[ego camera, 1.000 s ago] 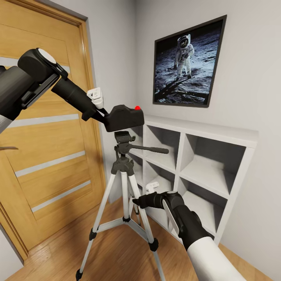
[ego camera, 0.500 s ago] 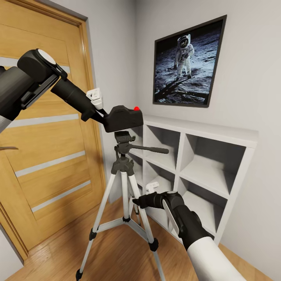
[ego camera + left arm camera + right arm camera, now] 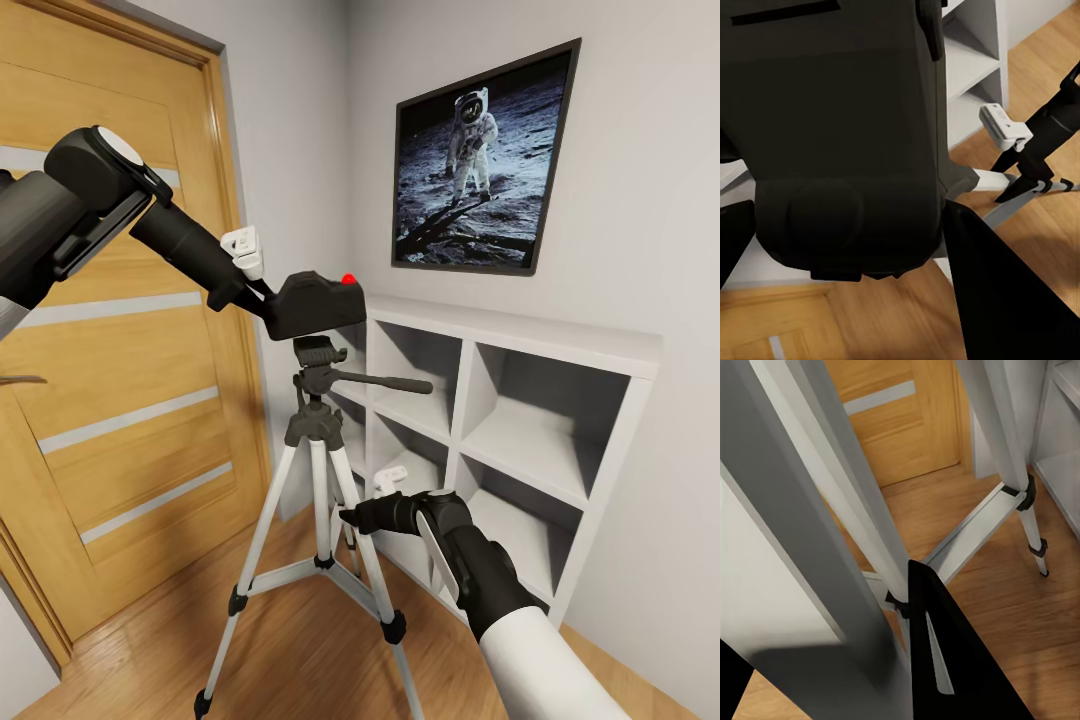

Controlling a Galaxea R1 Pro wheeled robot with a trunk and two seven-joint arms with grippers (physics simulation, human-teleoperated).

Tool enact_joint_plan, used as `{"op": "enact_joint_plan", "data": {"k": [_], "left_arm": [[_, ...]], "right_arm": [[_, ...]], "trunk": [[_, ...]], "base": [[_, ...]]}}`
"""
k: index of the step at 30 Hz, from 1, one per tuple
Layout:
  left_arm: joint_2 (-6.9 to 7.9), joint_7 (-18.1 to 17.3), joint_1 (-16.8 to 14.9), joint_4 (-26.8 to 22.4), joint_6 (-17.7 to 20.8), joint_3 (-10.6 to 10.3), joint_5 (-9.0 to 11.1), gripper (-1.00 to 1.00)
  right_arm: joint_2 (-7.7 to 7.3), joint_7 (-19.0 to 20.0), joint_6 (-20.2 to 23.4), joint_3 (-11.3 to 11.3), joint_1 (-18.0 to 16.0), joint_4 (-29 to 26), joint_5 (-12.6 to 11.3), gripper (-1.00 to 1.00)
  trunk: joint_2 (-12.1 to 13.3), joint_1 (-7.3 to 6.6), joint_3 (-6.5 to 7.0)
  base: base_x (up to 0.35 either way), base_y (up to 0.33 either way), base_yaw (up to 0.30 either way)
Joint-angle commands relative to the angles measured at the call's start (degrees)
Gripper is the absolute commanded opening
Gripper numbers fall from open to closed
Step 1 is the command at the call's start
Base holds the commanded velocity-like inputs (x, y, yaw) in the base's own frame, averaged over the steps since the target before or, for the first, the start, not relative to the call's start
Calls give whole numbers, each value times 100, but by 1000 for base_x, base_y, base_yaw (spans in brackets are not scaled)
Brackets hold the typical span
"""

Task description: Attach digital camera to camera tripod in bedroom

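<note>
The black digital camera (image 3: pixel 315 303), red button on top, hangs just above the black head (image 3: pixel 318 355) of the camera tripod (image 3: pixel 318 440); a thin gap still separates them. My left gripper (image 3: pixel 268 295) is shut on the camera's near side. In the left wrist view the camera (image 3: pixel 832 112) looms large between the dark fingers (image 3: pixel 1005 300). Lower down, my right gripper (image 3: pixel 350 517) is shut on one silver tripod leg. That leg (image 3: pixel 817 532) runs close past a black finger (image 3: pixel 952 660) in the right wrist view.
The wooden door (image 3: pixel 120 420) stands just left of the tripod. A white cube shelf (image 3: pixel 500 420) lines the wall to the right, under the astronaut picture (image 3: pixel 480 160). Light wood floor (image 3: pixel 300 640) spreads beneath the tripod's splayed legs.
The left gripper has eased the camera slightly down and to the left, closer to the tripod head. The right arm and tripod have stayed put.
</note>
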Motion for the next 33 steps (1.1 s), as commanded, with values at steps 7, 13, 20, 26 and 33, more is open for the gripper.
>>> {"op": "enact_joint_plan", "data": {"k": [7, 13, 20, 26, 33], "left_arm": [[42, -9, -13, -13, 178, -25, 22, -100], [146, -18, -13, -27, 223, -27, 24, -100], [198, -27, -13, -31, 230, -34, 27, -100], [194, -30, -13, -32, 231, -52, 35, -100], [167, -30, -13, -32, 364, -146, 140, -100]], "right_arm": [[1, 22, 68, -7, -3, 6, 175, -100], [1, 22, 68, -7, -3, 6, 175, -100], [3, 14, 69, -7, -3, 6, 175, -100], [2, 13, 68, -6, -3, 6, 175, -100], [1, 13, 68, -6, -3, 6, 175, -100]], "trunk": [[-5, 1, -9], [-5, 1, -9], [-5, 1, -9], [-5, 1, -9], [-5, 1, -9]], "base": [[0, 0, 0], [0, 0, 0], [0, 0, 0], [0, 0, 0], [0, 0, 0]]}}
